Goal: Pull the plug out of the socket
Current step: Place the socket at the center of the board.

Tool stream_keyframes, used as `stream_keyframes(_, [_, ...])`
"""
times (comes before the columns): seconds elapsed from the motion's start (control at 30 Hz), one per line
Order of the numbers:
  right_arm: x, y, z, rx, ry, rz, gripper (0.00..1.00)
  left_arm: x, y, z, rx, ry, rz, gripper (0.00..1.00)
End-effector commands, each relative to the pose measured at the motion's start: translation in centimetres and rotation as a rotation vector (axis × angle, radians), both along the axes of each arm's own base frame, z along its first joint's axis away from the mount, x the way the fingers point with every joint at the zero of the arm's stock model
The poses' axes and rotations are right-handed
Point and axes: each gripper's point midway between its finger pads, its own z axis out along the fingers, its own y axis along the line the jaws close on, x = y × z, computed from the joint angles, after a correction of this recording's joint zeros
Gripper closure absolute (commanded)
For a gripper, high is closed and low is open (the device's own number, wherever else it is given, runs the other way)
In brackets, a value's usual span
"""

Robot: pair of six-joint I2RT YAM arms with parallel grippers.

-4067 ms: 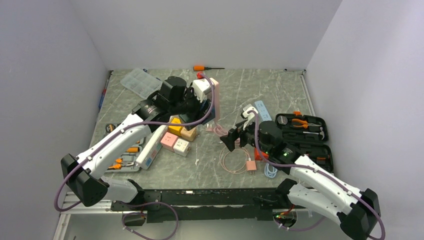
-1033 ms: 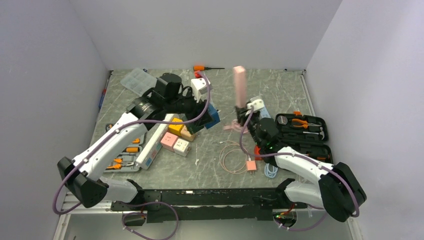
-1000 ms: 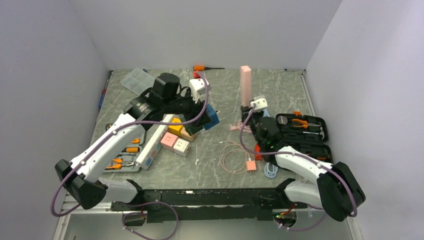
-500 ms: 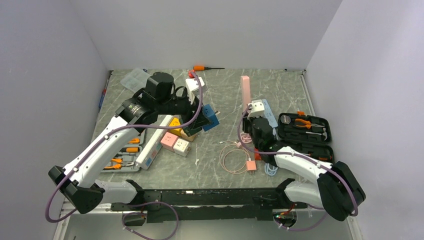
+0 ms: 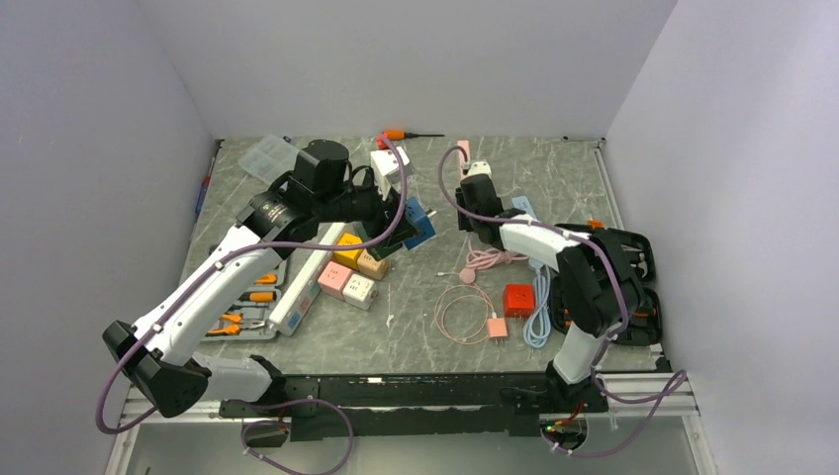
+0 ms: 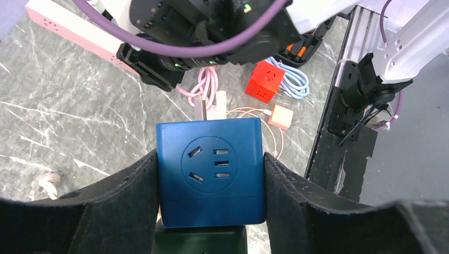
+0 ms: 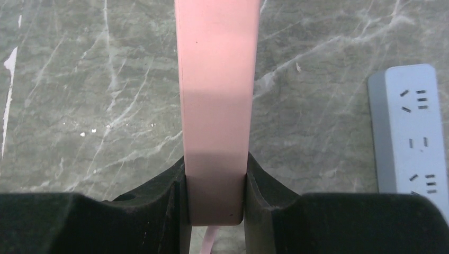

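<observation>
Left end effector (image 6: 210,182) is clamped on the blue cube (image 6: 209,153), a metal prong (image 6: 200,108) showing at its far edge. Right end effector (image 7: 214,198) pinches the pink power strip (image 7: 217,90), at 2 o'clock from the cube and well apart, so it looks unplugged. Best now: lay the pink strip down and let go, and mind the pink cord (image 6: 210,84) on the desk (image 5: 554,168).

An orange-handled screwdriver (image 5: 408,134) lies at the table's (image 5: 554,168) far edge.
</observation>
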Motion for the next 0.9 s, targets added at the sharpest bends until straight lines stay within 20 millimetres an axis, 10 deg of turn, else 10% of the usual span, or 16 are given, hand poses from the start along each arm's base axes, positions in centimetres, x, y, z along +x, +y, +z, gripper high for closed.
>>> stream_keyframes(0.0, [0.4, -2.1, -1.8, -0.011, 0.148, -0.047, 0.79, 1.1, -0.3, 2.5, -0.060, -0.099, 0.020, 1.00])
stream_keyframes(0.1, [0.3, -1.7, -3.0, 0.029, 0.210, -0.039, 0.45, 1.5, -0.3, 1.4, -0.053, -0.054, 0.057, 1.00])
stream_keyframes(0.33, [0.4, -2.1, 0.5, 0.090, 0.175, -0.080, 0.13, 1.6, -1.2, -5.4, 0.029, 0.128, 0.103, 1.00])
stream_keyframes(0.53, [-2.0, -2.3, 5.0, 0.216, 0.096, -0.101, 0.08, 1.3, -2.6, -12.5, 0.170, 0.252, 0.121, 1.00])
stream_keyframes(0.87, [-8.5, -5.4, 7.2, 0.284, 0.037, -0.175, 0.00, 2.8, -4.1, -21.2, 0.284, 0.461, 0.267, 1.00])
